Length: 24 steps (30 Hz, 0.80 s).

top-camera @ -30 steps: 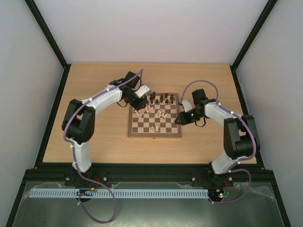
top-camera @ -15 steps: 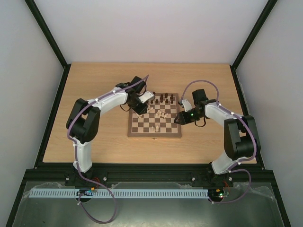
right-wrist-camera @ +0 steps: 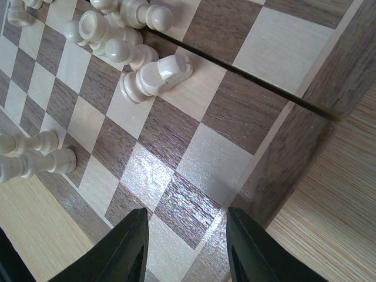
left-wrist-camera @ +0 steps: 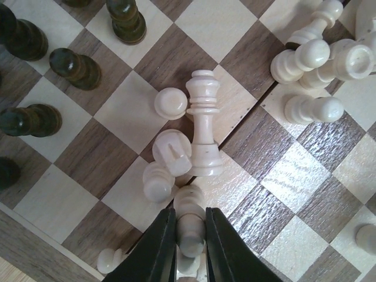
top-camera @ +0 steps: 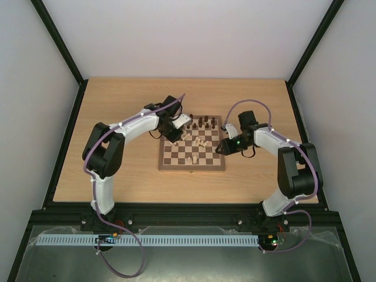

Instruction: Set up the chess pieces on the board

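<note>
Chess pieces lie out of place, so from the big down: the pale surface (top-camera: 117, 106) carries the board (top-camera: 176, 163) at its middle. Dark pieces (top-camera: 202, 123) stand along the far edge, and the cream heap (top-camera: 200, 140) sprawls just on the near side of them. My left fingers (left-wrist-camera: 158, 252) are clenched on one cream piece (left-wrist-camera: 191, 232) at the heap's left end. A tall toppled figure (left-wrist-camera: 204, 129) lies just beyond, its long axis pointing away from them. My right fingers (right-wrist-camera: 120, 252) hang released and empty over the board's right edge. Cream's home rows look to be the near ones, so I judge the left arm should carry its piece nearward.
</note>
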Tool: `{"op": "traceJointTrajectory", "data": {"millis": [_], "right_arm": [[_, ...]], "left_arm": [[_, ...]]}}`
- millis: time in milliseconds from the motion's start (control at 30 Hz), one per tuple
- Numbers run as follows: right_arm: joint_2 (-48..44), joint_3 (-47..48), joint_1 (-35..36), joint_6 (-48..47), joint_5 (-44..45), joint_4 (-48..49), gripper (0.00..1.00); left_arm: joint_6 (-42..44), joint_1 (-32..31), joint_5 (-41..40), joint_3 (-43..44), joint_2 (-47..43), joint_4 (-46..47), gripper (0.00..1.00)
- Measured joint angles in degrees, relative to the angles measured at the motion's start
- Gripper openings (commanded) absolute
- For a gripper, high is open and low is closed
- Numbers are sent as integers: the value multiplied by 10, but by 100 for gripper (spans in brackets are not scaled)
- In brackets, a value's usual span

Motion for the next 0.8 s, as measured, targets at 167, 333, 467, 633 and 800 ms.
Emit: {"op": "traceJointTrajectory", "data": {"millis": [167,333,467,633,800], "right_arm": [[3,0,0,0,-2,0,37],[3,0,0,0,-3,0,37],[5,1,0,0,-4,0,37],[13,3,0,0,-7,-1,37],[22,10,0,0,-12,-3,37]], "left_arm": [[1,-6,11,0,0,-1,8],[5,-10,27,-2,-3,-8,8],[15,-10,47,-9,-21,-25,8],[38,-10,71,-23,-51,-44,8],[81,-11,97,-52,-81,-68,8]]}}
